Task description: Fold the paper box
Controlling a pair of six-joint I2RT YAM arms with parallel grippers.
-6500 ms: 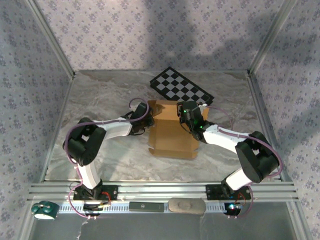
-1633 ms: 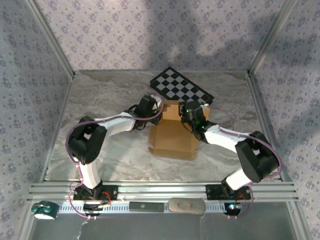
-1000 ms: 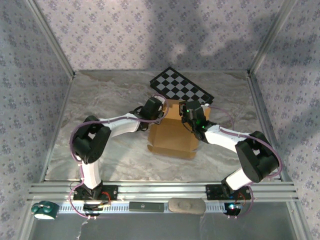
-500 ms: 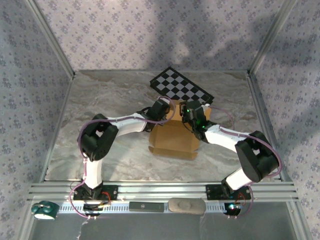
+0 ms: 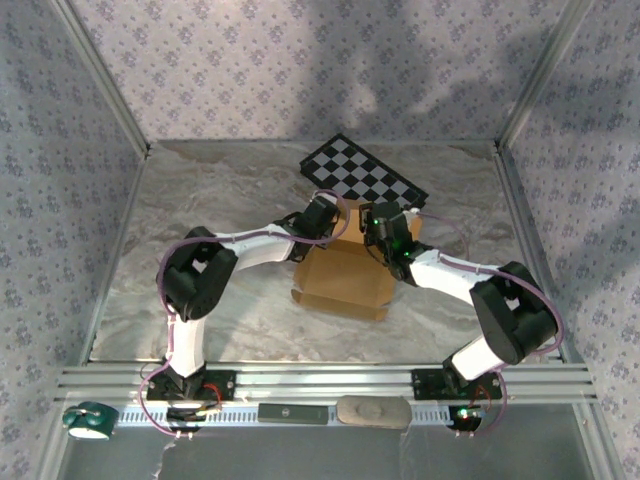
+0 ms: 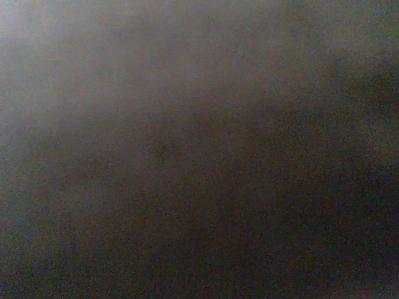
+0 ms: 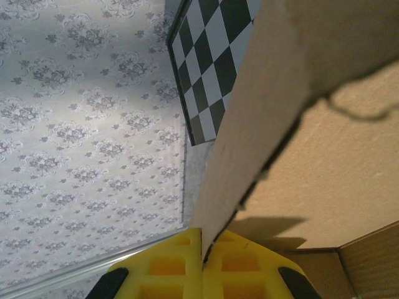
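Note:
The tan paper box [image 5: 343,278] lies partly folded at the table's middle, its far wall raised. My right gripper [image 5: 381,226] is at the middle of the box's far wall. In the right wrist view its yellow fingers [image 7: 163,268] are shut on the edge of an upright cardboard wall [image 7: 280,68], with the box's inner face [image 7: 349,174] to the right. My left gripper [image 5: 322,216] presses against the far left corner of the box. The left wrist view is dark and blurred, so its jaws are hidden.
A black-and-white checkered board [image 5: 362,180] lies just behind the box, also seen past the cardboard [image 7: 209,68]. Patterned walls and metal posts enclose the marble table [image 5: 190,200]. A green object [image 5: 86,421] sits off the near left corner.
My left arm has swung right and reached the box's far left corner. The box's near edge has shifted slightly left. My right gripper has kept its hold.

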